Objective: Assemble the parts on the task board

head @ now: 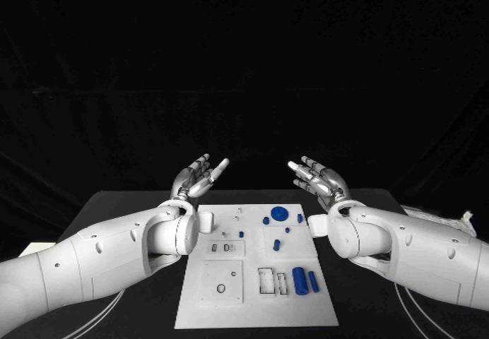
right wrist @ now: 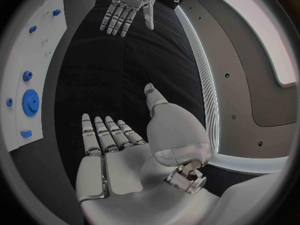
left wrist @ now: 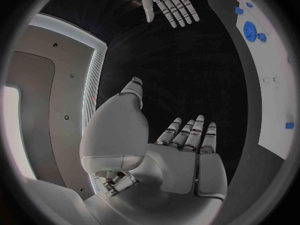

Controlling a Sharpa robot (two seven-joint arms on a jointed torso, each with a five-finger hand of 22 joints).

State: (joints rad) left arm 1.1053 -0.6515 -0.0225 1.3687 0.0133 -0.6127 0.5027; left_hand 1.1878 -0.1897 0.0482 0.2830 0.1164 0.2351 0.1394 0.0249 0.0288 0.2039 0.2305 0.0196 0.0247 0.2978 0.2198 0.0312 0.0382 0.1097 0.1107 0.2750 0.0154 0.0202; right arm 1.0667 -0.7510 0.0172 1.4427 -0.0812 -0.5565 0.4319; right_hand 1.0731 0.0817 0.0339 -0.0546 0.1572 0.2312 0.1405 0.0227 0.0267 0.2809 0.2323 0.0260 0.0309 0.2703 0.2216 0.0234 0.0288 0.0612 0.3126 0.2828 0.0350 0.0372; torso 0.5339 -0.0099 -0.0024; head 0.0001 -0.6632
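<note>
Both the left robot hand and the right robot hand are held empty, fingers spread, beyond the task board, where blue parts are laid out.

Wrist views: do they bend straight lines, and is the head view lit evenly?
Left wrist view: strong fisheye, the task board has a curved edge beside the open left hand. Right wrist view: same bending, the board arcs past the open right hand. Head view: uneven; the board and arms are bright, the black table and background stay nearly dark.
</note>
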